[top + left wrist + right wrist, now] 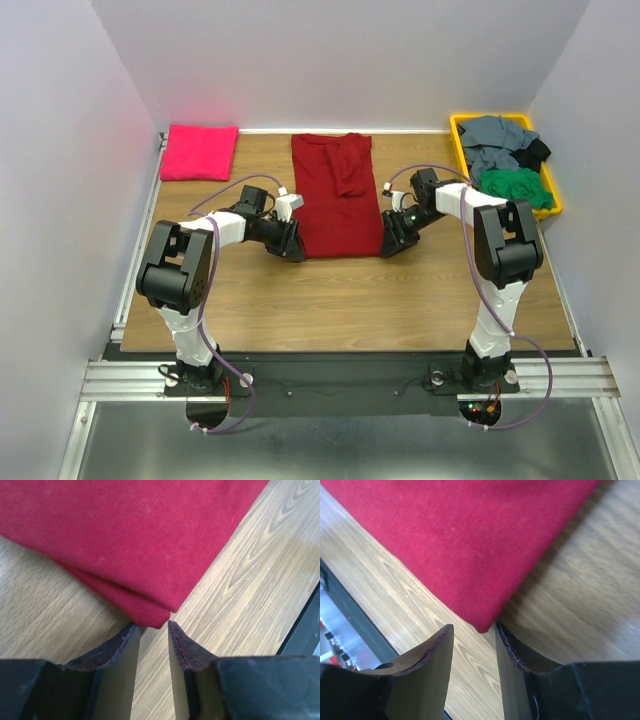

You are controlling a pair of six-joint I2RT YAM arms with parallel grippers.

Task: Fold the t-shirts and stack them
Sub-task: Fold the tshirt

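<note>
Tabletop [350, 300] is carrying crimson t-shirt [335, 195] at centre, folded lengthwise into a long strip w/ a sleeve turned in on top, running near-to-far. Left gripper [152, 624] is sitting low at the strip's near-left corner, fingers parted only a little, cloth tip lying right at the gap but not pinched; it's holding nothing. Right gripper [473, 626] is sitting likewise at the near-right corner: narrow gap, cloth tip just ahead of the fingertips, nothing gripped. Pink t-shirt [199, 152] is lying folded at far-left corner. Yellow bin [457, 135] at far right is holding grey, green & black shirts [505, 160] in a heap.
</note>
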